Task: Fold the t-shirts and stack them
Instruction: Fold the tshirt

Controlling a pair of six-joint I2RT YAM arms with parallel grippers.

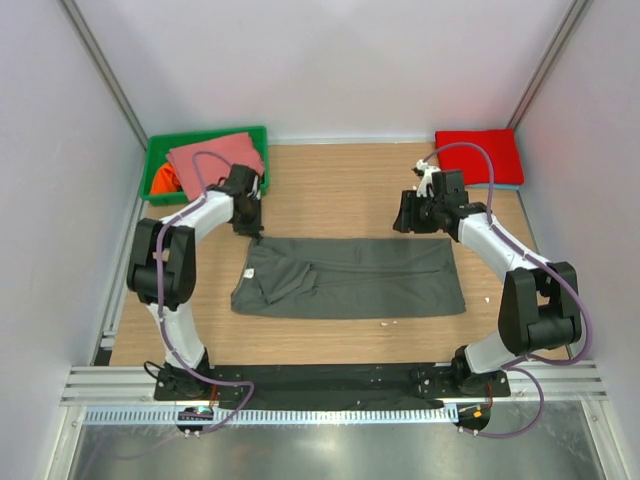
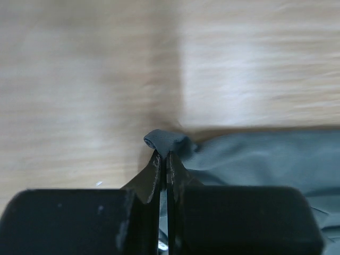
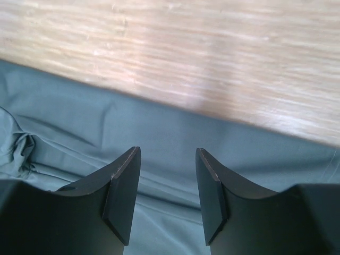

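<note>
A dark grey t-shirt (image 1: 350,277) lies folded into a long strip across the middle of the table. My left gripper (image 1: 252,228) is shut on its far left corner; the left wrist view shows a pinched fold of grey cloth (image 2: 169,141) at the tips of my left gripper (image 2: 164,154). My right gripper (image 1: 408,222) is open just above the shirt's far right edge; in the right wrist view the shirt (image 3: 159,133) lies under my right gripper (image 3: 168,159), whose jaws hold nothing. A folded red t-shirt (image 1: 478,156) lies at the far right on a light-blue one (image 1: 512,185).
A green bin (image 1: 160,158) at the far left holds a salmon-pink shirt (image 1: 215,155) and an orange one (image 1: 166,179). White walls close in both sides. A few small white specks (image 1: 388,322) lie near the shirt's front edge.
</note>
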